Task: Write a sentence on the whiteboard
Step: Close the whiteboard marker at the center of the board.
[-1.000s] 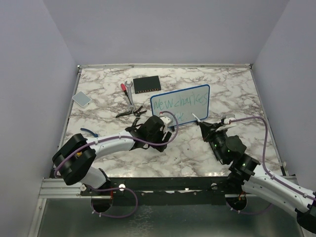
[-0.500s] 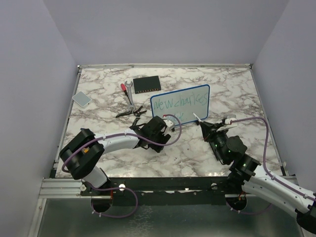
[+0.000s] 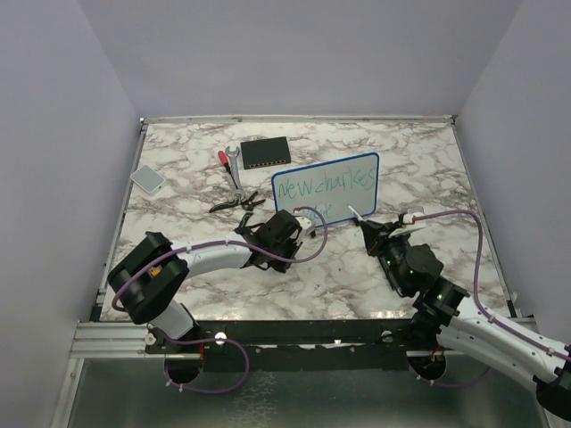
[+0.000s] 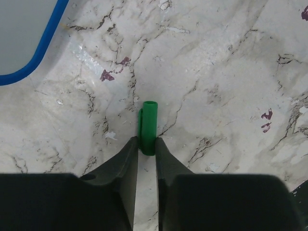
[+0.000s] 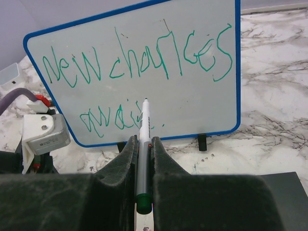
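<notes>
1. The small white rectangular whiteboard with a blue rim [image 5: 202,103] stands tilted on black feet near the middle of the marbled tabletop [image 3: 428,160]. Its long axis runs from 9 to 3 o'clock.
2. The green handwritten sentence [image 5: 159,60] reads about "new charges", with a shorter second line below it.
3. The right gripper [image 5: 142,142] is clamped on a white-barrelled marker with a green end [image 5: 144,120]. The barrel runs from 6 to 12 o'clock, with the tip aimed at the board just past the second line. I cannot tell whether the tip touches.
4. The right arm is the writing arm. My guess is that any further stroke goes toward 3 o'clock.
5. The left gripper [image 4: 147,144] pinches a green cylindrical marker cap [image 4: 148,122] low over the marble.
6. The right wrist view makes the words legible. In the top view they are faint, but both grippers show at the board's [image 3: 357,201] near edge. The left wrist view shows only a blue corner at 10 o'clock.
</notes>
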Robot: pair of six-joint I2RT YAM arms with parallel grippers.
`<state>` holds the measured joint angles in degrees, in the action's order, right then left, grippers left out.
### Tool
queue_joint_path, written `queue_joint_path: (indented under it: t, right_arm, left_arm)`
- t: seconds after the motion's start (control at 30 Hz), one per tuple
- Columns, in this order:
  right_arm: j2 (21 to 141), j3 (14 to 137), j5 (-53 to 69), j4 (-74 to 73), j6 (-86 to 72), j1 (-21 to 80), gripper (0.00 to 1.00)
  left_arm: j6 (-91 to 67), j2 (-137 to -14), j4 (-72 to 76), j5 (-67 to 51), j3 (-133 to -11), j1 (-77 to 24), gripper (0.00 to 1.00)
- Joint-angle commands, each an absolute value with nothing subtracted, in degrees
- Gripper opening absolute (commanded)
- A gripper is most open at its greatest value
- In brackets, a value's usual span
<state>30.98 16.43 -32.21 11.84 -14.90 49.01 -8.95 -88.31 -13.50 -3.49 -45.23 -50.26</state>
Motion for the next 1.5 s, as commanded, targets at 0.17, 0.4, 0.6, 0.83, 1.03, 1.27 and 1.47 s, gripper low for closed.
queue_joint_path:
  t: [0.17, 0.4, 0.6, 0.83, 1.03, 1.27, 1.47]
  right_arm:
    - [32.6, 23.5, -25.4, -0.6, -17.5, 48.8, 0.01]
    - [38.1, 35.2, -12.2, -14.4, -20.3, 48.8, 0.01]
    - [43.2, 48.5, -6.5, -28.3, -22.1, 48.7, 0.01]
    - [50.3, 59.1, 6.8, -37.3, -20.3, 41.6, 0.01]
    - [55.8, 61.0, 32.6, -36.2, -17.0, 27.0, 0.01]
    - [56.5, 60.5, 41.3, -35.4, -15.7, 26.3, 0.01]
    - [57.0, 58.5, 46.1, -33.7, -15.9, 26.2, 0.01]
  left_arm:
    - [-9.3, -83.6, -14.3, -0.6, -44.9, -50.1, 0.00]
    - [-5.1, -69.1, -12.1, 0.1, -42.3, -50.1, 0.00]
    - [-0.4, -58.6, -12.7, -6.2, -39.6, -50.3, 0.00]
    - [1.4, -50.5, -14.2, -6.8, -39.7, -50.7, 0.00]
    - [1.2, -49.0, -13.8, -13.3, -39.5, -50.7, 0.00]
    - [1.0, -49.6, -13.5, -17.6, -39.6, -50.8, 0.00]
    - [0.8, -50.1, -13.1, -20.4, -39.5, -50.9, 0.00]
